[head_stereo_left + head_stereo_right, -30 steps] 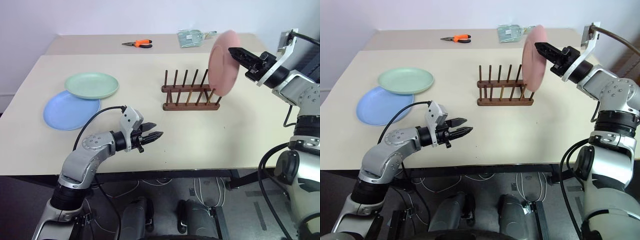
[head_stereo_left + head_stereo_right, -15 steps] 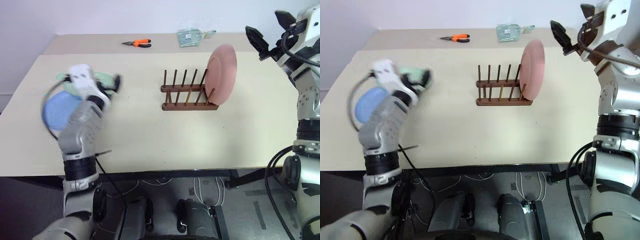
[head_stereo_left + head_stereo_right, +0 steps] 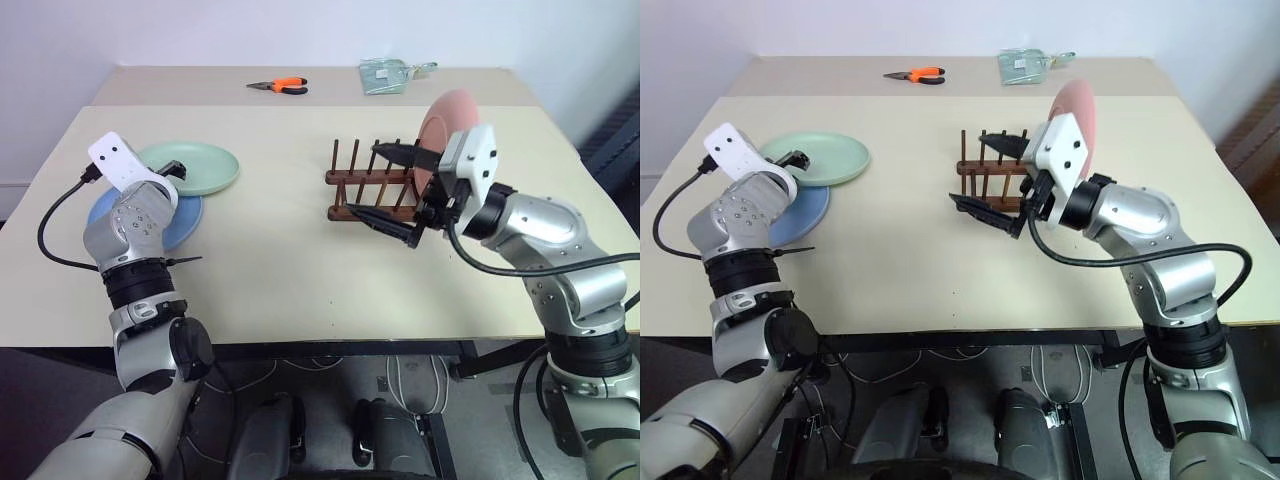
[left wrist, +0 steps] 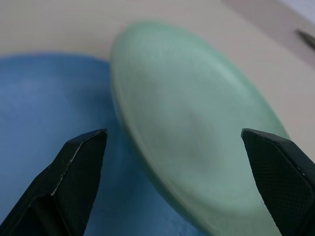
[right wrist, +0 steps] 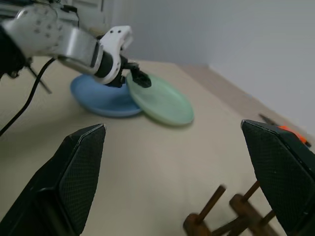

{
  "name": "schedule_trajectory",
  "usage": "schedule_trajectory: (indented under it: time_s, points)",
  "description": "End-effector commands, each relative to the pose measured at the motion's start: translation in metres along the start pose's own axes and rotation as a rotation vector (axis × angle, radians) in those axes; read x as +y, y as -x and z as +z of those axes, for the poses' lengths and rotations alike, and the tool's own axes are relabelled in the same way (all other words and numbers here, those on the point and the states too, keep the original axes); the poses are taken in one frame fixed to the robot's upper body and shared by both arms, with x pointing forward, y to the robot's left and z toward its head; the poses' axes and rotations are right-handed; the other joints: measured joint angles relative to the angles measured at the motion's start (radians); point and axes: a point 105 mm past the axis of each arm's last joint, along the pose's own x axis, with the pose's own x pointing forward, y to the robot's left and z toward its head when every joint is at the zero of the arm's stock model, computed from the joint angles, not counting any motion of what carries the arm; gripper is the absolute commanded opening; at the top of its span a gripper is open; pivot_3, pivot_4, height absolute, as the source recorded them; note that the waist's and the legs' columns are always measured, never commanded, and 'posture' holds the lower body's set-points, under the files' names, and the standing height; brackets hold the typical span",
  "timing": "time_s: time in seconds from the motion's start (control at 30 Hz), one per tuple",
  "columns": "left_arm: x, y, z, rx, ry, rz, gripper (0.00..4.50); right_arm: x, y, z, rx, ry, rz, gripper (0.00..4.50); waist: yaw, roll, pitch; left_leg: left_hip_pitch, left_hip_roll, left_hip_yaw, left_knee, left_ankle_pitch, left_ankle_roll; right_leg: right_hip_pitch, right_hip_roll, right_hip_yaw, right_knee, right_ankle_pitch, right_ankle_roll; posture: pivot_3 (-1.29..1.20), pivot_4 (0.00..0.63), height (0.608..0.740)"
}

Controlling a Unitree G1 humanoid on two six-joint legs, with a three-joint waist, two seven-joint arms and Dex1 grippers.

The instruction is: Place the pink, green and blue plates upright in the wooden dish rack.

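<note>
Pink plate point(image 3: 447, 128) stands upright in the wooden dish rack point(image 3: 378, 187), at its right end.
Left of the rack, the green plate point(image 3: 198, 166) overlaps the blue plate point(image 3: 185, 218); left gripper point(image 3: 173, 168) spread at the green rim, right gripper point(image 3: 397, 187) spread empty before the rack.

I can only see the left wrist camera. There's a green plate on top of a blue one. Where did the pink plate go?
Observer: The pink plate stands upright at one end of the wooden dish rack.
Operator: Is the other hand holding it?
Observer: No. The right gripper is open in front of the rack, holding nothing.
Operator: Anything else on the table?
Observer: Orange-handled pliers lie at the far edge, beside a clear packet.
</note>
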Motion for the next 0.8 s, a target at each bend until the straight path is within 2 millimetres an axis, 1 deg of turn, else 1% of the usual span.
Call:
schedule_trajectory:
  time_s: [0.03, 0.07, 0.1, 0.13, 0.17, 0.2, 0.27, 0.33, 0.4, 0.43, 0.57, 0.67, 0.77, 0.8]
  points:
    - [-0.004, -0.001, 0.017, -0.054, 0.055, -0.024, 2.67, 0.007, -0.002, 0.002, -0.007, 0.055, -0.005, 4.50, 0.000, -0.001, 0.001, 0.000, 0.000, 0.000, 0.000, 0.000, 0.000, 0.000, 0.000, 0.000, 0.000, 0.000, 0.000, 0.00, 0.150, 0.740]
    - [-0.005, -0.001, 0.017, -0.054, 0.054, -0.029, 2.11, 0.007, -0.002, 0.000, -0.003, 0.056, -0.011, 4.50, -0.001, -0.001, 0.001, 0.000, 0.000, 0.000, 0.000, 0.000, 0.000, 0.000, 0.000, 0.000, 0.000, 0.000, 0.000, 0.00, 0.150, 0.740]
    - [-0.005, -0.001, 0.017, -0.055, 0.053, -0.032, 1.69, 0.007, -0.002, 0.000, -0.001, 0.057, -0.015, 4.50, -0.001, -0.001, 0.001, 0.000, 0.000, 0.000, 0.000, 0.000, 0.000, 0.000, 0.000, 0.000, 0.000, 0.000, 0.000, 0.00, 0.150, 0.740]
    - [-0.010, 0.000, 0.019, -0.071, 0.032, -0.058, 1.08, 0.006, -0.003, -0.002, 0.006, 0.052, -0.019, 4.50, -0.001, -0.001, 0.001, 0.000, 0.000, 0.000, 0.000, 0.000, 0.000, 0.000, 0.000, 0.000, 0.000, 0.000, 0.000, 0.00, 0.150, 0.740]
    - [-0.017, 0.004, 0.024, -0.104, 0.014, -0.103, 0.61, 0.004, -0.003, -0.004, 0.019, 0.058, -0.029, 4.50, -0.001, -0.002, 0.001, 0.000, 0.000, 0.000, 0.000, 0.000, 0.000, 0.000, 0.000, 0.000, 0.000, 0.000, 0.000, 0.00, 0.150, 0.740]
    - [-0.030, 0.012, 0.032, -0.163, -0.002, -0.184, 0.06, 0.003, -0.003, -0.006, 0.033, 0.067, -0.032, 4.50, -0.001, -0.002, 0.001, 0.000, 0.000, 0.000, 0.000, 0.000, -0.001, 0.000, 0.000, 0.000, 0.000, 0.000, 0.000, 0.00, 0.150, 0.740]
    - [-0.058, 0.037, 0.045, -0.271, -0.017, -0.370, 0.02, 0.004, -0.005, -0.011, 0.080, 0.115, -0.021, 4.50, -0.001, -0.002, 0.001, 0.000, 0.000, 0.000, 0.000, 0.000, -0.001, 0.000, 0.000, 0.000, 0.000, 0.000, 0.000, 0.00, 0.150, 0.740]
    - [-0.079, 0.063, 0.046, -0.318, -0.039, -0.524, 0.02, 0.004, -0.010, -0.016, 0.134, 0.218, -0.011, 4.50, 0.000, -0.002, 0.001, 0.000, 0.000, 0.000, -0.001, 0.000, -0.001, 0.000, 0.000, 0.000, 0.000, 0.000, 0.000, 0.00, 0.150, 0.740]
    - [-0.094, 0.086, 0.036, -0.337, -0.147, -0.627, 0.02, -0.002, -0.018, -0.020, 0.180, 0.341, -0.036, 4.50, -0.003, -0.002, 0.001, 0.000, 0.000, 0.000, 0.000, 0.000, -0.001, 0.000, -0.001, 0.001, -0.001, 0.000, 0.000, 0.00, 0.150, 0.740]
    - [-0.100, 0.097, 0.029, -0.326, -0.171, -0.676, 0.02, -0.006, -0.022, -0.020, 0.193, 0.401, -0.051, 4.50, -0.005, -0.002, 0.001, 0.000, 0.000, 0.000, -0.001, 0.000, -0.001, 0.000, -0.001, 0.001, 0.000, 0.000, 0.000, 0.00, 0.150, 0.740]
    - [-0.120, 0.137, 0.008, -0.259, -0.156, -0.822, 0.02, -0.020, -0.042, -0.013, 0.174, 0.557, -0.117, 4.50, -0.009, -0.003, 0.002, 0.001, 0.000, 0.000, -0.001, 0.001, -0.002, 0.000, 0.000, 0.002, 0.000, 0.000, 0.000, 0.00, 0.150, 0.740]
    - [-0.129, 0.155, -0.003, -0.205, -0.136, -0.886, 0.02, -0.024, -0.054, -0.014, 0.166, 0.611, -0.125, 4.50, -0.010, -0.003, 0.002, 0.001, 0.001, 0.000, -0.001, 0.001, -0.003, 0.000, 0.000, 0.002, 0.000, 0.000, 0.000, 0.00, 0.150, 0.740]
    - [-0.131, 0.163, -0.008, -0.171, -0.120, -0.901, 0.02, -0.024, -0.060, -0.018, 0.168, 0.662, -0.118, 4.50, -0.010, -0.003, 0.002, 0.001, 0.001, 0.000, -0.001, 0.001, -0.002, 0.001, 0.000, 0.002, 0.000, 0.000, 0.000, 0.00, 0.150, 0.740]
    - [-0.132, 0.165, -0.010, -0.158, -0.120, -0.903, 0.00, -0.025, -0.061, -0.019, 0.165, 0.671, -0.118, 4.25, -0.009, -0.003, 0.002, 0.002, 0.001, 0.000, -0.001, 0.001, -0.002, 0.001, 0.000, 0.002, 0.000, 0.000, 0.000, 0.00, 0.150, 0.740]
